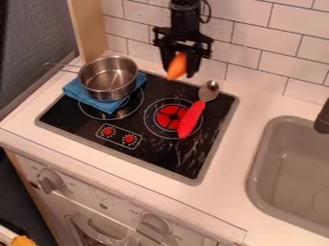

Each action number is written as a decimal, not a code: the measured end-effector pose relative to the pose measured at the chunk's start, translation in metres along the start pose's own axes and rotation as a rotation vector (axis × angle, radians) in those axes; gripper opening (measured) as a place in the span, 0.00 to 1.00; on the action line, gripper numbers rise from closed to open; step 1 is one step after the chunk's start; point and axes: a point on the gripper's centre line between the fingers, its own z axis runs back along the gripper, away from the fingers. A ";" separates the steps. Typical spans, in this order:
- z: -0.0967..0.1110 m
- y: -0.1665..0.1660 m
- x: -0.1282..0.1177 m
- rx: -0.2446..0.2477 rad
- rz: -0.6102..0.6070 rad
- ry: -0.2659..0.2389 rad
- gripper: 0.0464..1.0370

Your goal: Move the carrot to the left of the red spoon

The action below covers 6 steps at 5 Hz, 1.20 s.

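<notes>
White tiles (244, 53) rise behind the table (218, 197). Over the far edge of the stove (157, 153), the tool (181, 71) grips the carrot (177, 66), apparently clear of the surface. The red spoon (191, 115) lies nearer. Carrying seems the step in hand; next calls for lowering toward the spoon's left, then releasing.

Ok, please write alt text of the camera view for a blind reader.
A black gripper holds an orange carrot above the back of a black stove. A red-handled spoon lies on the stove; at left, a metal pot sits on a blue cloth. A sink is at right.
</notes>
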 end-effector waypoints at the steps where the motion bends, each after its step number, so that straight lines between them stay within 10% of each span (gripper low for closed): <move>1: -0.010 0.003 -0.005 0.003 0.013 0.031 0.61; 3: -0.026 0.004 -0.042 0.024 0.022 0.094 0.67; 4: -0.029 0.001 -0.043 0.030 0.002 0.093 0.95; 6: -0.016 -0.003 -0.040 0.024 0.015 0.054 0.96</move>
